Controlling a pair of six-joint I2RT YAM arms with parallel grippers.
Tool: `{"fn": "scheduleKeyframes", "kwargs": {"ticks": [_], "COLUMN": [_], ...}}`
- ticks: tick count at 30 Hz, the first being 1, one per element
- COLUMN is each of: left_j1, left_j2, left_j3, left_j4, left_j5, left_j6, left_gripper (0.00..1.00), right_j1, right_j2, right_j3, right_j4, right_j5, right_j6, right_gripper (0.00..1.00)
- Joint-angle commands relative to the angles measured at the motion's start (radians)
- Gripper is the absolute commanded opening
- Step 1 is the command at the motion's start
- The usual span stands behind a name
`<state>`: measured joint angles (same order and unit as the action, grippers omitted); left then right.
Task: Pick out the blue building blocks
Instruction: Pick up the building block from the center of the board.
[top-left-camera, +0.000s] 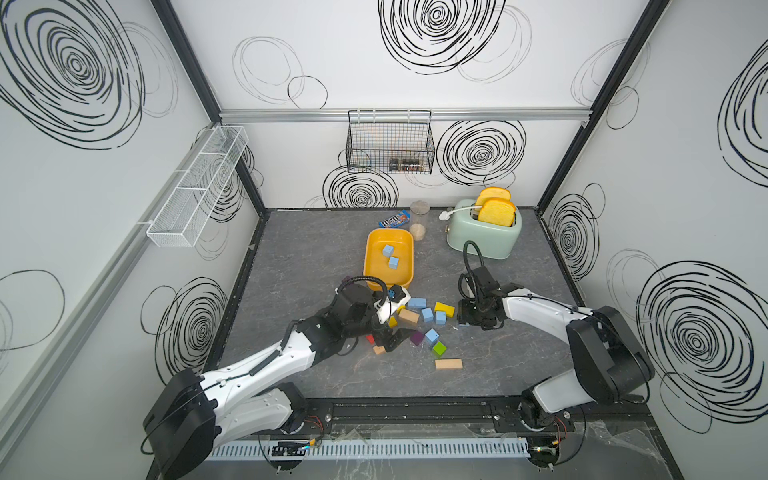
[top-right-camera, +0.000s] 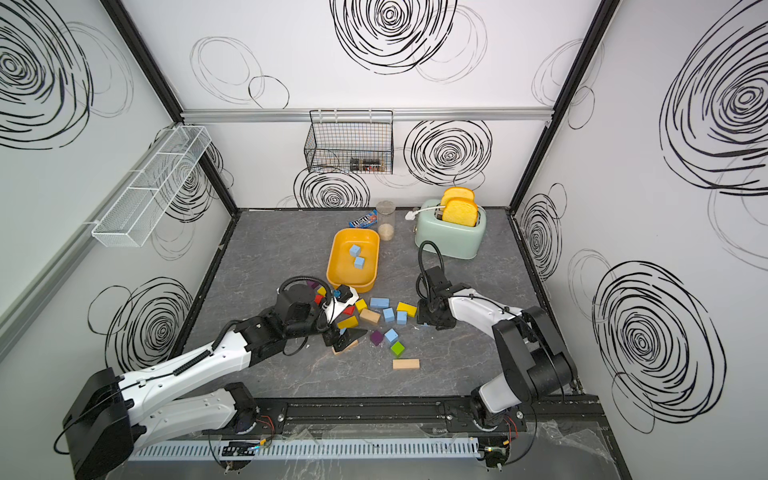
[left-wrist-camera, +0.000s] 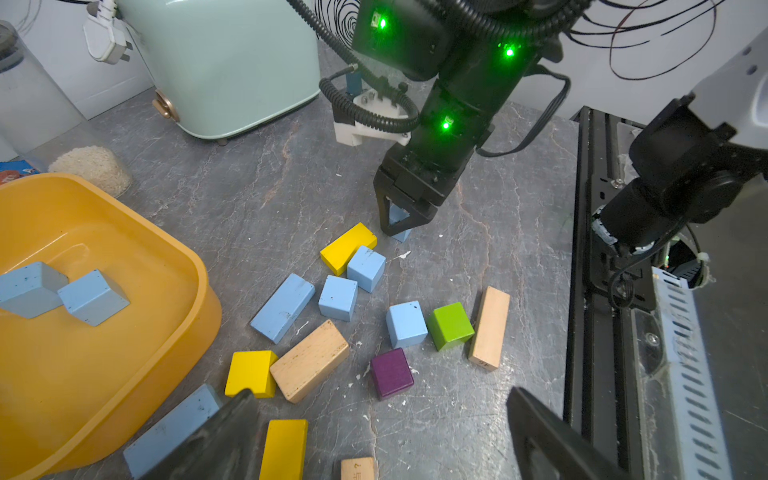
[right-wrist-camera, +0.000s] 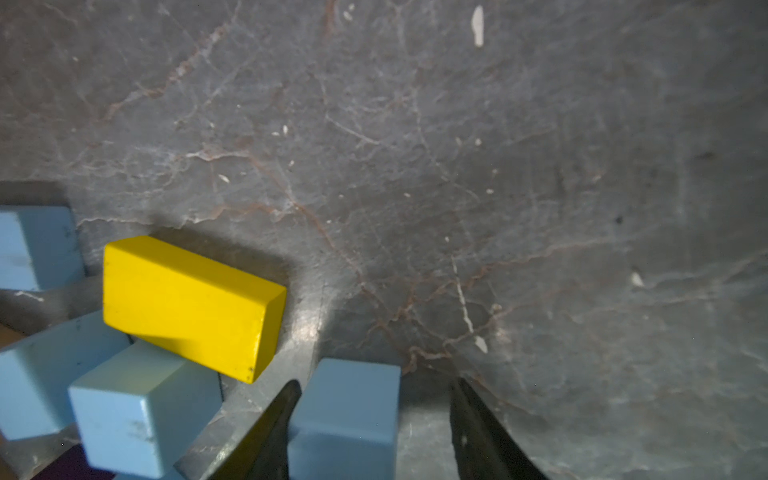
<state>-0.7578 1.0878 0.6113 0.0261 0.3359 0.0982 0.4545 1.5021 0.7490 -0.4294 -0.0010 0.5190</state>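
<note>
Both top views looked down from high at the front, showing you the whole tabletop (top-left-camera: 316, 257). Each wrist view sat low and close; both shared the yellow brick (left-wrist-camera: 348, 248) beside the right gripper (left-wrist-camera: 397, 232).

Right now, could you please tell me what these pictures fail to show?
Right tool: grip on the blue cube unclear; right wrist view cuts it off.
Black wire basket contents: too small in both top views.
Blocks under the left tool: hidden in both top views.
</note>
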Motion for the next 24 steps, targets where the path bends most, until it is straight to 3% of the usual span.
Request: {"fn": "scheduleKeyframes", "kwargs": {"ticks": [1, 17, 24], "left_j1": [-0.007, -0.004, -0.003], "left_j2": [0.004, -0.003, -0.003], "left_j3": [-0.008, -0.012, -0.012], "left_j4": [0.052, 0.046, 0.049], "left_j5": [0.006, -0.021, -0.029], "left_j6": [0.023, 0.041, 0.040], "left_gripper": [0.96, 0.96, 0.96], "right_j1": [0.012, 0.037, 0.045], "right_j2": [0.001, 0.005, -0.058], "right_j3": [0.017, 0.018, -0.005], "right_j4": [-0.021, -0.017, -0.001], "right_j5": [0.046, 0.048, 0.050], "right_j6": [0.016, 0.012, 0.009], "right_gripper": [0.55, 0.33, 0.22]}}
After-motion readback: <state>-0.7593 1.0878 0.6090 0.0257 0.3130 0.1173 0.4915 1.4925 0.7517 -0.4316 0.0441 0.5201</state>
